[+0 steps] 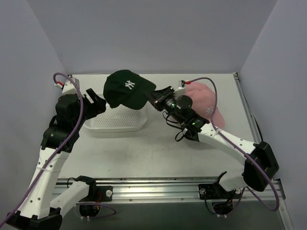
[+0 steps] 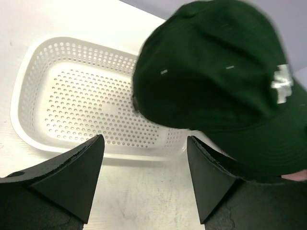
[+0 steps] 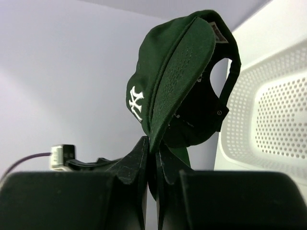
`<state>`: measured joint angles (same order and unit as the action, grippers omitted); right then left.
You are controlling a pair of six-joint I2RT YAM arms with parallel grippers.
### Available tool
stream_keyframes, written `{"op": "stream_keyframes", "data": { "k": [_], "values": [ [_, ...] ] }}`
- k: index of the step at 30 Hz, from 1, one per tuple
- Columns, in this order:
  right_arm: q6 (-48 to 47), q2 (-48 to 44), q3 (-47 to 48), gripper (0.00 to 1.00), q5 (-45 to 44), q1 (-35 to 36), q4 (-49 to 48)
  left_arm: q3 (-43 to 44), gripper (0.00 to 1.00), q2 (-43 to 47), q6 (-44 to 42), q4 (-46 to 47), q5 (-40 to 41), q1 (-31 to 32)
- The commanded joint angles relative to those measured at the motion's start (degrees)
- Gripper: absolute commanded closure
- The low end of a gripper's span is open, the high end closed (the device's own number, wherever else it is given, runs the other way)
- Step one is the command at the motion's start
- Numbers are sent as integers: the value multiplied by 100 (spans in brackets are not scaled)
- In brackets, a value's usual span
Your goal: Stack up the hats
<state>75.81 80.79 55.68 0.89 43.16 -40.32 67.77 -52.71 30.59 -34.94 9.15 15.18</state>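
Pale table [image 1: 153, 153] runs back from the arm bases. Farther in, the left jaws stand spread wide, holding nothing, just beside the white perforated basket [image 1: 117, 122]. Over the basket's far edge, the right jaws pinch the brim of the dark green cap [image 1: 127, 88], lifted off the table. To the right of them, a pink cap [image 1: 204, 98] rests on the table.

The left arm [image 1: 45, 179], at seven o'clock, and the right arm [image 1: 226, 139], at five o'clock, both have white links, black joints and a thin purple cable [image 1: 214, 98]. The left gripper [image 2: 144, 139] has two black, matte, wedge-shaped fingers [image 2: 72, 177].
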Motion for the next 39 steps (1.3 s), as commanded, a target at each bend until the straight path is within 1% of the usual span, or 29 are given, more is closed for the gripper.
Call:
{"op": "stream_keyframes", "data": {
  "k": [1, 2, 3, 7, 12, 15, 17, 22, 24, 29, 35, 39],
  "values": [
    [-242, -887, 382, 100, 307, -438, 355, 149, 22, 59, -140, 242, -246, -6],
    [-277, -994, 373, 100, 359, -544, 462, 149, 22, 7, -237, 285, -473, -6],
    [-321, -1117, 365, 100, 473, -650, 655, 158, 22, -37, -333, 277, -536, -6],
    [-409, -1749, 347, 100, 799, -1316, 1113, 167, 22, -178, -448, 224, -712, 2],
    [-515, -2234, 382, 100, 1089, -1915, 1701, 0, 22, -187, -519, 365, -915, 11],
    [-383, -2489, 277, 100, 1343, -2327, 1747, -70, 22, -257, -528, 400, -1178, 11],
    [-295, -2674, 163, 100, 1449, -2478, 1764, -106, 22, -284, -554, 426, -1257, 29],
    [-312, -3227, -75, 100, 1318, -2742, 2106, -123, 23, -354, -738, 418, -1205, 73],
    [-374, -3333, -101, 100, 1361, -2856, 2281, -158, 23, -398, -765, 444, -1214, 108],
    [-348, -3649, -294, 100, 1555, -3295, 2370, -273, 23, -495, -782, 523, -1293, 231],
    [-251, -3738, -532, 100, 2257, -4041, 2108, -378, 22, -512, -844, 523, -1170, 433],
    [-348, -3711, -409, 100, 2539, -4280, 2300, -413, 22, -512, -879, 497, -1126, 442]
  ]
}}
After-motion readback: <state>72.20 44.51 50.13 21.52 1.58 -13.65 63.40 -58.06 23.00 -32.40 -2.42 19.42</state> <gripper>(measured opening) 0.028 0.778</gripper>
